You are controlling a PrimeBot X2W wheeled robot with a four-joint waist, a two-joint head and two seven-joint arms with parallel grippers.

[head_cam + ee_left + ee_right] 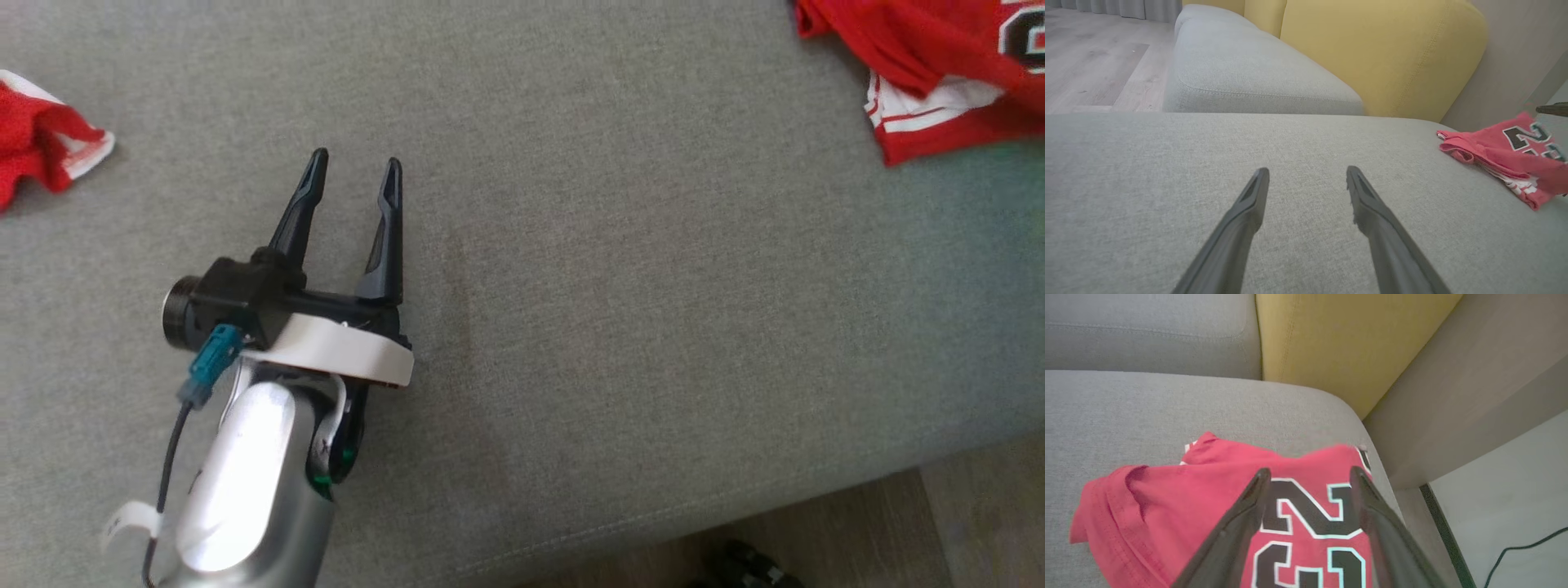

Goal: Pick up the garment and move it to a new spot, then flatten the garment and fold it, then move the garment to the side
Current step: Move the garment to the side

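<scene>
The garment (939,49) is a red jersey with white trim and black numbers, lying bunched at the far right of the grey sofa seat (653,286). In the right wrist view my right gripper (1310,471) hovers just over the garment (1188,486), its fingers open and nothing between them. My left gripper (357,159) stands open above bare seat fabric toward the left, well away from the jersey. In the left wrist view the left gripper (1307,170) points across the seat, and the garment (1494,151) lies at the right.
Another red and white cloth (41,139) lies at the seat's left edge. Yellow back cushions (1380,57) rise behind the seat. The seat's front edge (735,498) drops to wooden floor (939,531). Beside the sofa's end runs a dark cable (1527,543).
</scene>
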